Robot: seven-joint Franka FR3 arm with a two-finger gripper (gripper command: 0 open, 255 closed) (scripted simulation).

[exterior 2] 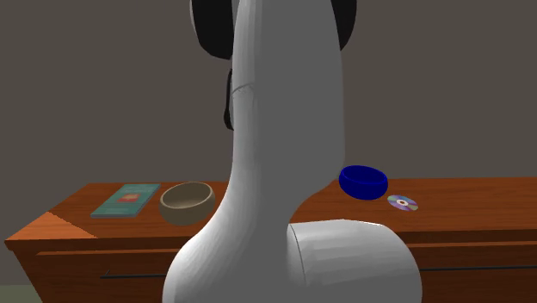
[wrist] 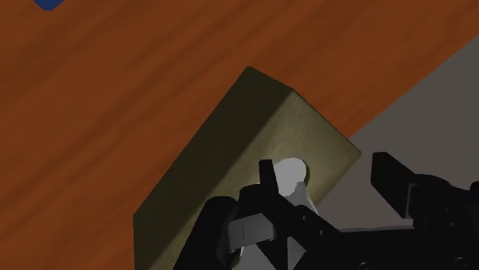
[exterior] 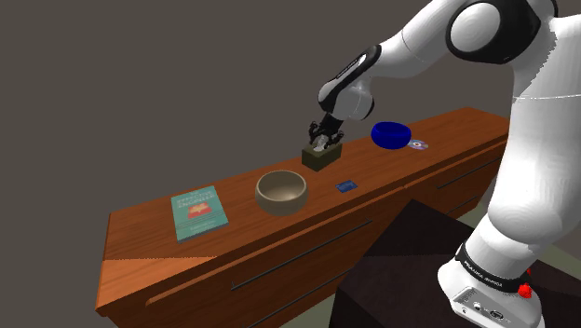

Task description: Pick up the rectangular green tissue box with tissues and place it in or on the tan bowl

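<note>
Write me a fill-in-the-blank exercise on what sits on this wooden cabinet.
1. Between the tissue box and the teal book stands the tan ___.
2. The disc lies beside the ___ bowl.
3. The hand is at the tissue box, and a white ___ pokes from its top.
Missing words: bowl; blue; tissue.

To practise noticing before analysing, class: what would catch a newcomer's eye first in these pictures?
The white arm looms across the second exterior view's middle. In the shoulder view its black hand is at the top of the olive-green tissue box on the wooden sideboard, with the tan bowl beside it, toward that view's left.
</note>
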